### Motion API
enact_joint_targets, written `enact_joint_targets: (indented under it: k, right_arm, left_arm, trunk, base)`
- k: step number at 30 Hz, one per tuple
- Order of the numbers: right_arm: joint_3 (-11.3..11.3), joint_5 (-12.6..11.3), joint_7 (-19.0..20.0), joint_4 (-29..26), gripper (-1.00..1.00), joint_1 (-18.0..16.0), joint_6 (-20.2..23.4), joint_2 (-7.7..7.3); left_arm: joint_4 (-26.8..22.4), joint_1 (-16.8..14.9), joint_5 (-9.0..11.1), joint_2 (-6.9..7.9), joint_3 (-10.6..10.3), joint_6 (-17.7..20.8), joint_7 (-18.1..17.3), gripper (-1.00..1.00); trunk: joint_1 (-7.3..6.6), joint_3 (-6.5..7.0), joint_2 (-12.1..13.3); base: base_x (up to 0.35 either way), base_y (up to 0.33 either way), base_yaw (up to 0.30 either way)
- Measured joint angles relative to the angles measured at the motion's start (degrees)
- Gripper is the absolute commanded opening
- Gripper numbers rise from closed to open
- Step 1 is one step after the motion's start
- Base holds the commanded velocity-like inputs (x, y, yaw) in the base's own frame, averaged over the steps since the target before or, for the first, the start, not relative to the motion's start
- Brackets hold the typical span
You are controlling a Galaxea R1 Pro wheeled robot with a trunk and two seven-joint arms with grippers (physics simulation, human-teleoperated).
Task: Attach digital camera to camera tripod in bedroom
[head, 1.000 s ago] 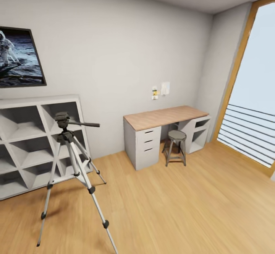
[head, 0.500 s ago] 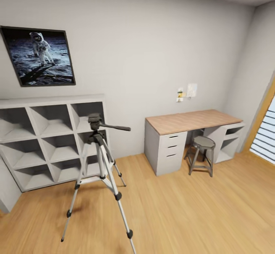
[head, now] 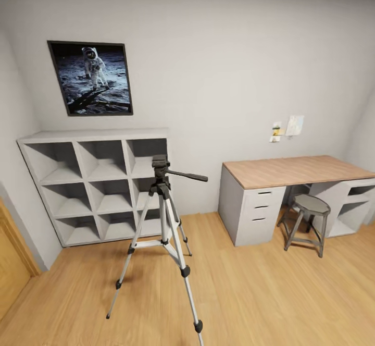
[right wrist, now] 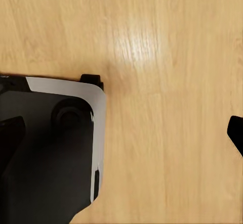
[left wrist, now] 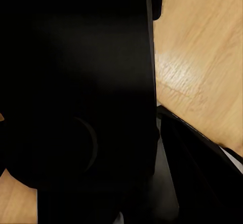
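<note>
The camera tripod (head: 162, 221) stands on the wood floor mid-room, silver legs spread. Its black head (head: 160, 164) is bare and its pan handle (head: 190, 176) points right. In the left wrist view a black boxy body with a round bulge, the digital camera (left wrist: 76, 92), sits right against the lens. My left gripper looks shut on it, with a dark finger (left wrist: 202, 168) beside it. My right gripper (right wrist: 121, 133) hangs open over bare floor, one fingertip (right wrist: 236, 135) at the frame's edge.
This is the bedroom: a white cube shelf (head: 99, 184) behind the tripod, an astronaut poster (head: 91, 77) above it, a wood-topped desk (head: 291, 171) with a grey stool (head: 310, 208) at right. A wooden door edge (head: 10, 268) is at left. My base (right wrist: 50, 148) is below the right arm.
The head view has swung left: the window has left the picture and the tripod, shelf and poster have shifted right toward the centre. Nothing in the room itself has moved.
</note>
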Motion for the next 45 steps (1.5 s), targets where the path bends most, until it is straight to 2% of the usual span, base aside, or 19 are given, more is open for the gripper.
enact_joint_targets:
  k: [10,30,45]
  right_arm:
    - [0.0,0.0,0.0,0.0,1.00,0.0,0.0,0.00]
    - [0.1,0.2,0.2,-0.1,1.00,0.0,0.0,-0.54]
    - [0.1,0.1,0.0,-0.1,1.00,0.0,0.0,-0.32]
  left_arm:
    - [0.0,0.0,-0.1,0.00,0.0,0.0,0.0,-1.00]
    - [0.0,0.0,-0.3,-0.15,-0.1,0.0,-0.1,-1.00]
    - [0.0,0.0,-0.4,-0.18,-0.1,0.0,-0.1,-1.00]
  trunk:
    - [0.00,0.00,0.0]
    - [-0.01,0.00,0.0]
    - [-0.02,0.00,0.0]
  base:
    - [0.001,0.001,0.235]
    - [0.008,0.007,0.012]
    - [0.221,0.230,0.000]
